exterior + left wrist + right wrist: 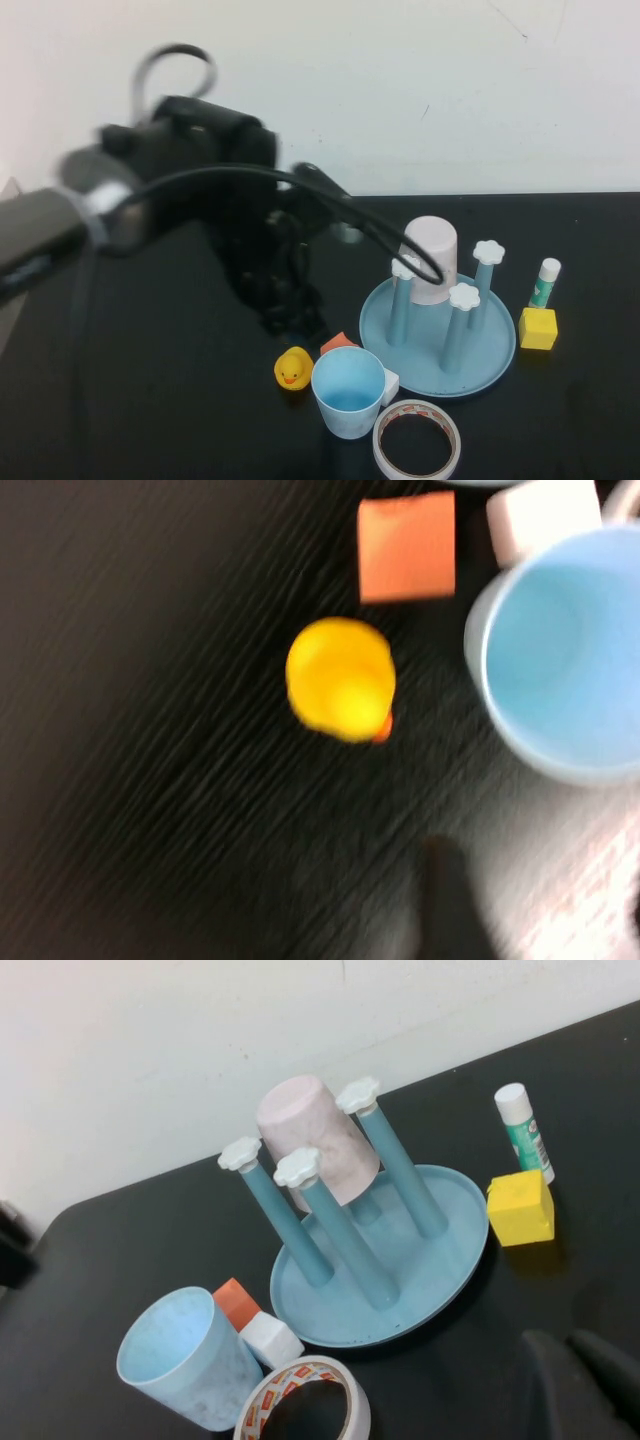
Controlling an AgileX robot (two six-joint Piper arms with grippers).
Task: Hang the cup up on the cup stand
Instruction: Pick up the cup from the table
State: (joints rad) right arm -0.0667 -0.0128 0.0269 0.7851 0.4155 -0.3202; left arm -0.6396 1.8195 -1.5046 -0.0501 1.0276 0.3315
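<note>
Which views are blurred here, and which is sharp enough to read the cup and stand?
High view: left arm smeared by motion, its left gripper hard to read; cup and stand sharp. Left wrist view: everything streaked, duck soft-edged. Right wrist view: crisp, even light; right gripper a dark blur at the edge.

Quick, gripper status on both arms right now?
Left gripper: above the table behind the duck and the cup, holding nothing; jaws part open and opening.
Right gripper: out of the high view, shut, holding nothing visible.

Even bright light; left wrist view motion-blurred.
</note>
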